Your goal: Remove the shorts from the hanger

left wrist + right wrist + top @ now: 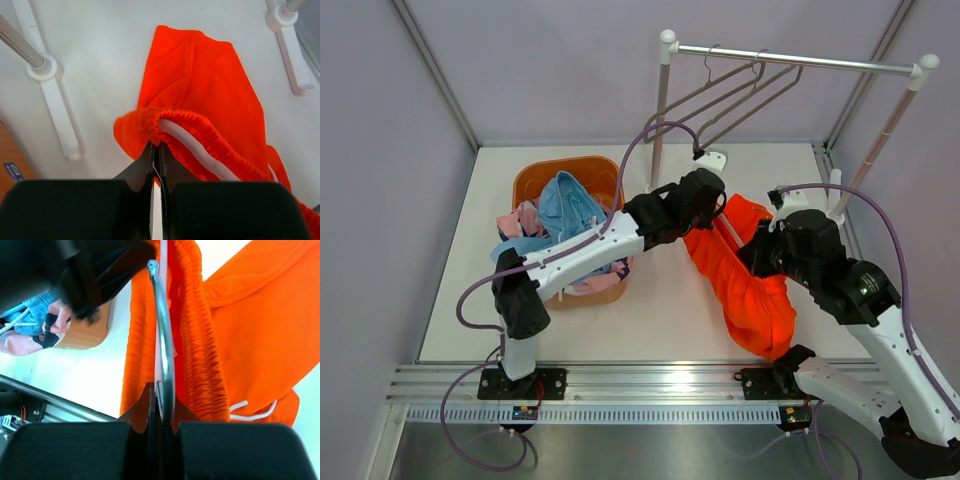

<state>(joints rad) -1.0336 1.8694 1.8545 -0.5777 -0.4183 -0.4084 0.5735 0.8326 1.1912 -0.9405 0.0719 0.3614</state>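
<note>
The bright orange shorts [752,285] are held up above the table right of centre, still on a white hanger [186,141] with a metal hook [164,330]. My left gripper [717,207] is shut on the gathered waistband at the shorts' far end; in the left wrist view its fingertips [156,146] pinch the orange elastic edge [145,122]. My right gripper [767,252] is shut on the hanger's metal hook, which runs between its jaws [161,388] beside the ruffled waistband [200,340]. Light blue shorts [570,205] and pink patterned shorts [520,220] lie in the basket.
An orange-brown basket [536,178] stands at the left under the left arm. A clothes rack [800,60] with two empty hangers [740,95] spans the back right; its white feet [60,115] [292,55] rest on the table either side of the shorts. Grey walls enclose the table.
</note>
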